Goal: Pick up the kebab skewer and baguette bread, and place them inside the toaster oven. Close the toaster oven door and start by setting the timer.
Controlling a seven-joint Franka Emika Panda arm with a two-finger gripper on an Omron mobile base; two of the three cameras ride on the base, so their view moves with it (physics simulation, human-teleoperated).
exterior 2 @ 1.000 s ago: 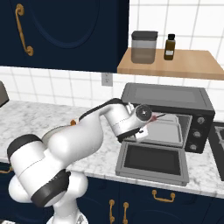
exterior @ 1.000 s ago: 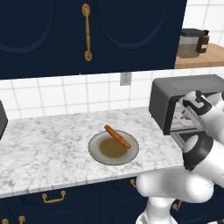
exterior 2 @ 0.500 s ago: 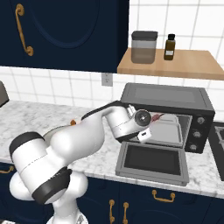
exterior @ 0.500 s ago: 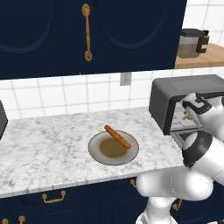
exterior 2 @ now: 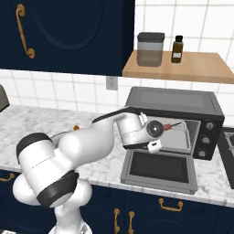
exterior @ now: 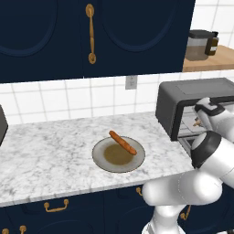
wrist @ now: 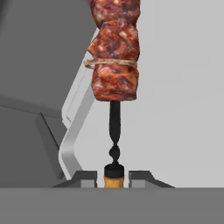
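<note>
Kebab skewer (wrist: 114, 65) is gripped at its handle end betw. gripper (wrist: 113, 176) fingers, meat projecting ahead of them into toaster oven (exterior 2: 183, 106).

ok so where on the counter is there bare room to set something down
Bare marble lies left of the plate, out toward the dark appliance. A narrower strip separates plate and toaster oven. It is crowded at the oven's open door, where the tool holds the skewer.
</note>
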